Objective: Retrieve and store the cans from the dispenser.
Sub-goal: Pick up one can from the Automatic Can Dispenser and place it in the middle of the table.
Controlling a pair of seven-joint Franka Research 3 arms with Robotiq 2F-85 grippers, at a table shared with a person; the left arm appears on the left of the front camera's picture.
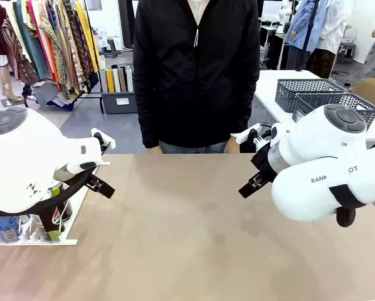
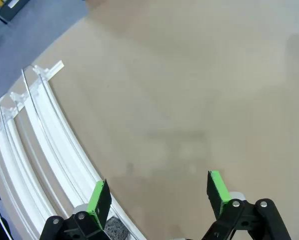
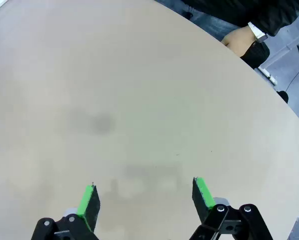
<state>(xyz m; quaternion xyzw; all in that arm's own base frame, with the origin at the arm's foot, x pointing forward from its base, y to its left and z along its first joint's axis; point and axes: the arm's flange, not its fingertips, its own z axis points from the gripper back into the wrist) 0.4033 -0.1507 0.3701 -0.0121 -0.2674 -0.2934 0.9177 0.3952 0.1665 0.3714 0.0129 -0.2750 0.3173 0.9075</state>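
Note:
The dispenser (image 1: 79,204) is a sloped white rack at the table's left edge, mostly hidden behind my left arm. At its near end stand a blue can (image 1: 4,227) and a dark can with red marks (image 1: 62,212), both partly covered. In the left wrist view the dispenser's white lanes (image 2: 44,135) curve along the left, bare but for a grey speckled block by the gripper's left finger. My left gripper (image 2: 158,185) hangs open over the table just right of the lanes, holding nothing. My right gripper (image 3: 144,189) is open over bare tabletop with nothing between its green pads.
A person in a black jacket (image 1: 197,69) stands at the table's far edge; a hand with a wristwatch (image 3: 238,39) rests near that edge. Two grey lattice baskets (image 1: 306,91) sit on another table at the back right. The brown tabletop (image 1: 187,226) stretches between the arms.

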